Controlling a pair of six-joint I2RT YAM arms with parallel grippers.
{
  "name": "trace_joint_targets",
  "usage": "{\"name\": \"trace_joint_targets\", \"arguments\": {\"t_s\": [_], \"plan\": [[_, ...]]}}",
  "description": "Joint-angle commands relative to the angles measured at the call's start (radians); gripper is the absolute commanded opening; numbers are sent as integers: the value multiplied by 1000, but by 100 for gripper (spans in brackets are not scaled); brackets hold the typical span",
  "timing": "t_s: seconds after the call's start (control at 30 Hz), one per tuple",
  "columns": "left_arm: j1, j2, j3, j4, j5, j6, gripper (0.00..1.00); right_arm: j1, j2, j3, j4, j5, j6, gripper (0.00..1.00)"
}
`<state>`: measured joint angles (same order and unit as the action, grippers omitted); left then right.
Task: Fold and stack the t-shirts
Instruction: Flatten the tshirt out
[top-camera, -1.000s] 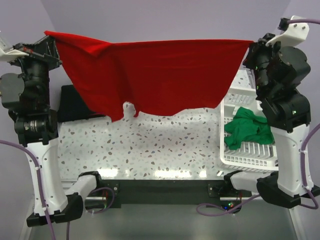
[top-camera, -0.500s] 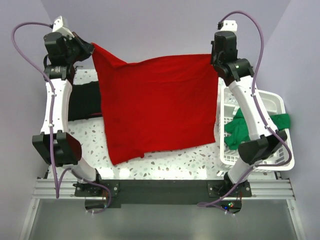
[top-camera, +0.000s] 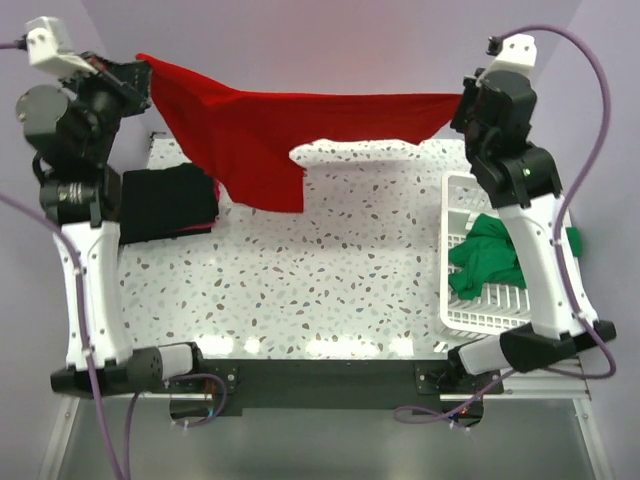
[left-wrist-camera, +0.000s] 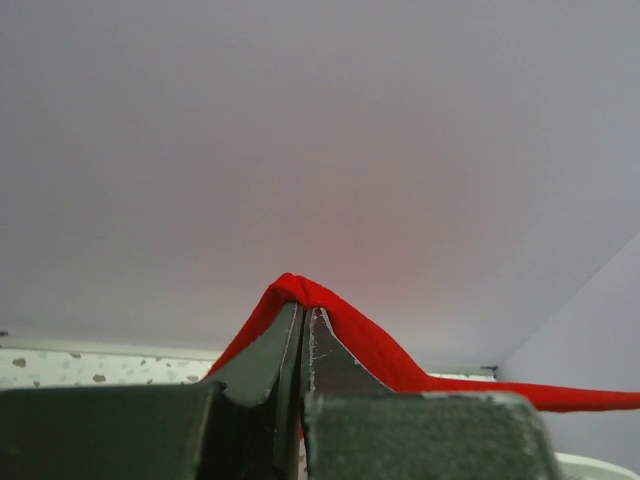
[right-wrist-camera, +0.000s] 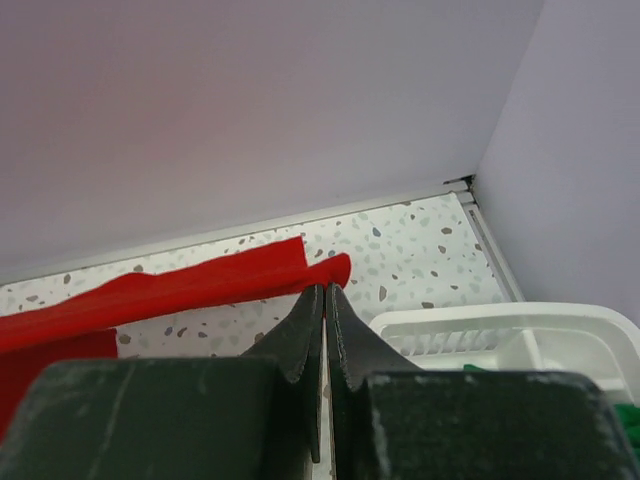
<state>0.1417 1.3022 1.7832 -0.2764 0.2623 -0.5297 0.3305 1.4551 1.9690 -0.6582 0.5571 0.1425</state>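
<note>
Above the table (top-camera: 330, 290), the red t-shirt (top-camera: 250, 140) spans left-right, pinched by left fingers (left-wrist-camera: 268, 352) and right fingers (right-wrist-camera: 300, 335)

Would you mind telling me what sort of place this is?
Likely a robotics lab cell: two arms bolted to a speckled table, plain lilac walls close around, a laundry basket.

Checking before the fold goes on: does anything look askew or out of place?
The red shirt hangs lopsided between the left gripper and right gripper, both shut on it: most cloth sags near the left, the right end is a thin strip. The green shirt lies crumpled in the basket.
</note>
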Motion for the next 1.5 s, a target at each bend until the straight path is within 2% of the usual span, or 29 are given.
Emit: {"name": "trace_joint_targets", "arguments": {"t_s": [0.0,0.13,0.27,0.37,0.5,0.53,0.63,0.73,0.83,0.87,0.9,0.93,1.0,1.03,1.07,1.1,1.13,1.2,1.23,1.27,1.33,1.43,1.47], "plan": [[4,-140,-33,89,-112,36,0,-7,-139,-79,140,10,17,0],[2,-208,-12,43,-149,72,0,-7,-205,-88,129,6,-3,0],[4,-218,123,-117,-190,160,0,-8,-233,-70,71,17,-24,0],[4,-212,186,-150,-209,187,0,-7,-242,-58,39,36,-20,0],[4,-192,110,-60,-131,177,0,-7,-208,-85,38,79,-15,0],[4,-182,40,-12,-80,159,0,-7,-194,-93,43,82,-20,0],[4,-91,-59,64,55,132,0,-10,-130,-154,96,72,-38,0],[4,69,-94,133,158,125,0,-31,-20,-200,175,26,-41,0],[-4,268,-55,195,218,138,0,-85,104,-179,206,-32,-17,0],[-17,383,-27,206,230,143,1,-102,199,-135,209,-77,-8,0],[-22,447,13,204,256,148,9,-126,262,-101,204,-92,2,0],[-30,580,121,180,268,163,33,-139,318,-60,184,-104,3,0],[-51,707,250,120,288,181,50,-159,500,91,152,-128,-13,0],[-56,757,347,65,279,191,65,-165,558,153,96,-129,-15,6],[-62,823,370,46,266,185,70,-179,626,288,60,-153,-14,18],[-63,833,377,37,253,178,75,-183,730,351,27,-169,-14,34],[-65,830,346,26,239,175,79,-188,775,407,-27,-177,-12,64],[-77,754,267,34,210,178,82,-191,801,444,-35,-212,-9,82],[-82,712,155,66,183,181,85,-189,789,427,-11,-235,-6,92],[-93,630,100,81,175,185,86,-191,777,383,2,-250,-3,95],[-108,560,-28,65,148,188,87,-188,723,332,29,-313,-1,98],[-134,442,-160,7,109,186,87,-174,648,240,45,-365,-7,99],[-184,427,-185,-13,94,185,87,-162,633,200,46,-375,-11,99]]}}
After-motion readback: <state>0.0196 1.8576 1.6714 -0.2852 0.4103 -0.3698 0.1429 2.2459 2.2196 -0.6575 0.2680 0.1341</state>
